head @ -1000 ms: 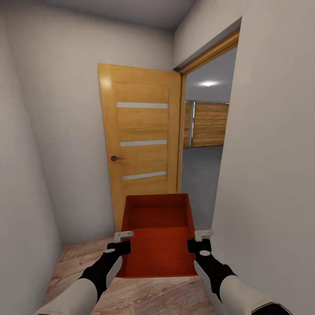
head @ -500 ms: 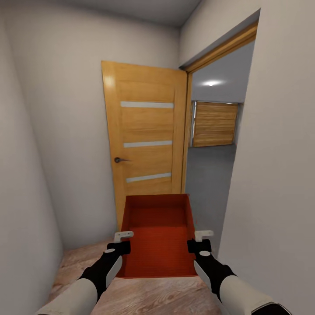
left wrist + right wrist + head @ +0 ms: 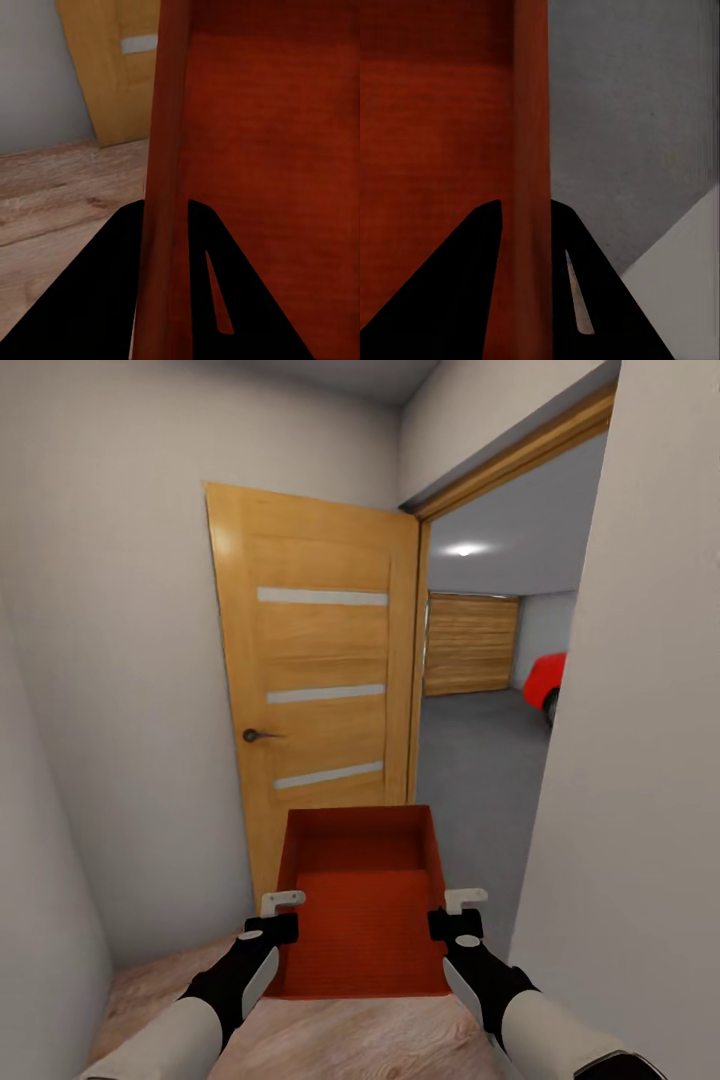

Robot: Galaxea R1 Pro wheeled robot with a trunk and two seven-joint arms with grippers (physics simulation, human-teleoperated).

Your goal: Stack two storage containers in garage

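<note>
Head view is looking down a narrow passage with plain pale walls [image 3: 120, 660] and a light wood-plank floor [image 3: 330, 1040] showing pale grain underfoot. An open wooden door [image 3: 315, 690] is standing ahead, honey-coloured with three thin frosted strips and a dark lever handle [image 3: 255, 735]. Beside it a wood-framed doorway is opening onto the garage [image 3: 490, 650], where a dark grey concrete floor [image 3: 475, 760] is stretching toward a wooden panel door [image 3: 470, 645] under a ceiling light; the rounded edge of a red car [image 3: 545, 680] is peeking past the wall on the right.

One storage container [image 3: 362, 905] is being carried in front of the robot, above the plank floor and facing the doorway. It is an orange-red rectangular open-topped bin with thin plain walls and a finely ribbed inner bottom.

The left gripper [image 3: 272, 920] is clamping the container's left wall, and in the left wrist view that thin wall [image 3: 166, 187] is running straight between the dark fingers [image 3: 97, 300]. The right gripper [image 3: 455, 918] is pinching the right wall the same way; in the right wrist view the wall [image 3: 531, 165] is sitting between the fingers [image 3: 450, 292], with grey concrete [image 3: 630, 127] beyond.
</note>
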